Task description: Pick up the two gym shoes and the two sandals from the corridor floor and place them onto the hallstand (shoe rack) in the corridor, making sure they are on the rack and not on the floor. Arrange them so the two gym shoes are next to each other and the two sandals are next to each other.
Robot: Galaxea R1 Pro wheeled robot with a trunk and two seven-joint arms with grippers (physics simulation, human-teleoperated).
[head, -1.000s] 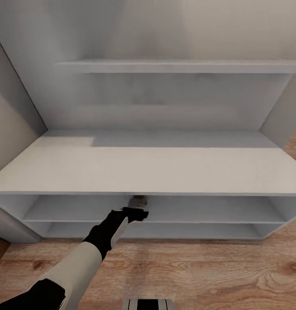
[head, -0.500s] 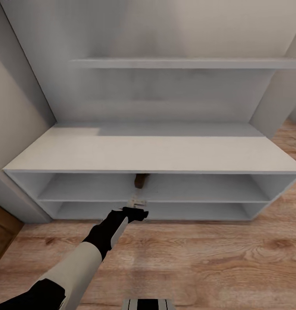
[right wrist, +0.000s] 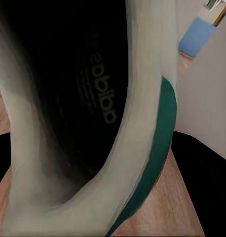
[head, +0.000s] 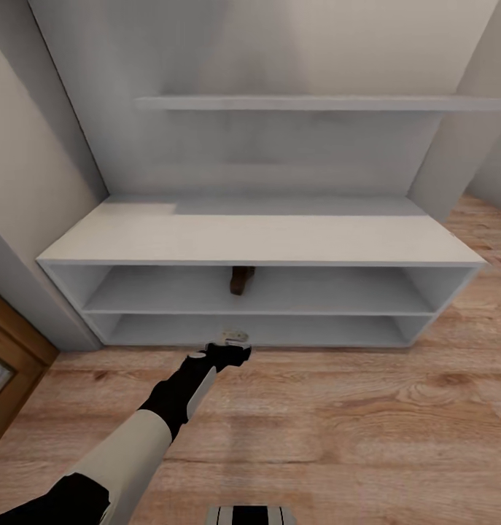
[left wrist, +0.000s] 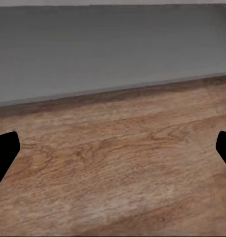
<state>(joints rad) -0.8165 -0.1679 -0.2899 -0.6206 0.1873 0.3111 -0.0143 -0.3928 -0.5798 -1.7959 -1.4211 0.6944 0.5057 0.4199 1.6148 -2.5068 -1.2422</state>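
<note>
The hallstand (head: 257, 240) is a pale grey unit with a bench top over two open shelves. One dark brown sandal (head: 241, 280) lies on the upper open shelf, near its middle. My left gripper (head: 234, 340) hovers low over the corridor floor (head: 338, 408) just in front of the rack, apart from the sandal. In the left wrist view the left gripper (left wrist: 113, 153) is open, its black fingertips (left wrist: 4, 150) wide apart over bare planks. My right gripper (right wrist: 108, 163) is shut on a cream gym shoe (right wrist: 142, 98) with a green stripe and dark inside.
A higher shelf (head: 308, 103) runs across the back wall of the unit. A wood-framed door (head: 9, 357) stands at the left, beside the rack's end. Wood flooring stretches out in front and to the right of the rack.
The view has pulled back from the rack, which now looks smaller and farther. My left gripper has come out of the upper shelf, leaving the sandal lying there.
</note>
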